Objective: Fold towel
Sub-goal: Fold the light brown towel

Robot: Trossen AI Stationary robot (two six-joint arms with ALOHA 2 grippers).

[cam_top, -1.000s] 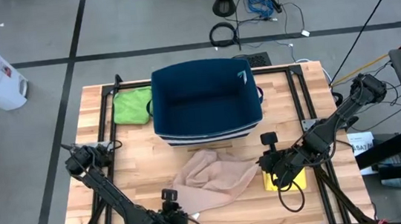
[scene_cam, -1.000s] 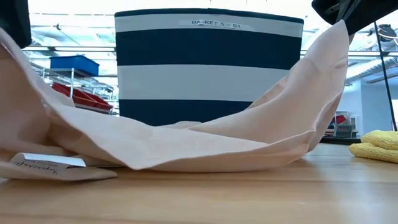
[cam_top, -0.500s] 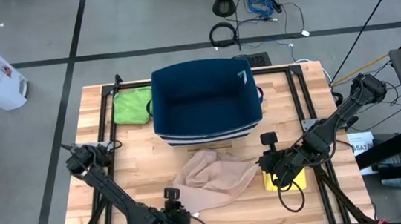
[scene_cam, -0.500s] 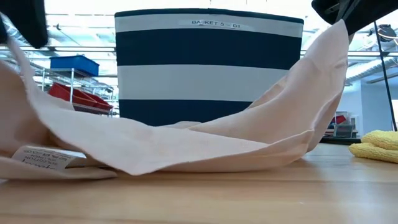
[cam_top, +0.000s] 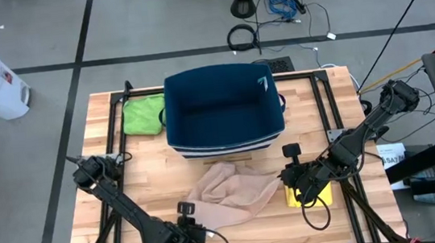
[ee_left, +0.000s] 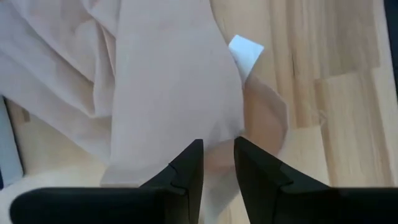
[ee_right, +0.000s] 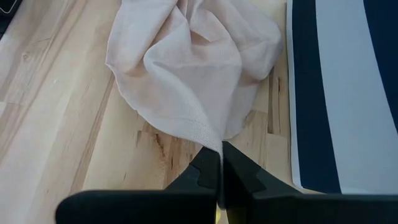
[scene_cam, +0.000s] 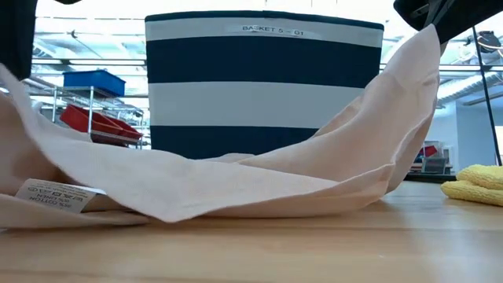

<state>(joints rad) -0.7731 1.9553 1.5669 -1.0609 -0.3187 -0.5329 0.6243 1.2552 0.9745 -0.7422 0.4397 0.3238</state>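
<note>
A beige towel (cam_top: pixel 229 193) lies crumpled on the wooden table in front of the navy basket (cam_top: pixel 224 109), both ends raised. My left gripper (ee_left: pixel 218 152) stands at its near-left end (cam_top: pixel 197 235), part open over the cloth beside a white label (ee_left: pixel 245 50). My right gripper (ee_right: pixel 219 152) is shut on the towel's right end (cam_top: pixel 287 180). In the low view the towel's middle (scene_cam: pixel 236 185) rests on the table and sags between the two raised ends. My left gripper is over a bunched fold of the towel's near-left end (ee_left: pixel 211 134) with its two fingers part open, coming steeply from above. That end is lifted and the cloth runs slack down to the table. My right gripper pinches a hemmed edge at the towel's right end (ee_right: pixel 211 140) between its shut fingers, slanting down from the table's right. That end (scene_cam: pixel 424 55) is held up clear of the table, and the cloth hangs loosely from it.
The striped navy basket (scene_cam: pixel 263 79) stands open just behind the towel. A green cloth (cam_top: pixel 144 115) lies at the far left beside it. A yellow cloth (cam_top: pixel 310 195) lies on the table under my right arm, also seen in the low view as a yellow cloth (scene_cam: pixel 475 185).
In the low view the towel's raised left end has sunk lower and hangs slacker. The white label has lifted a little. The right end has stayed held up where it was.
</note>
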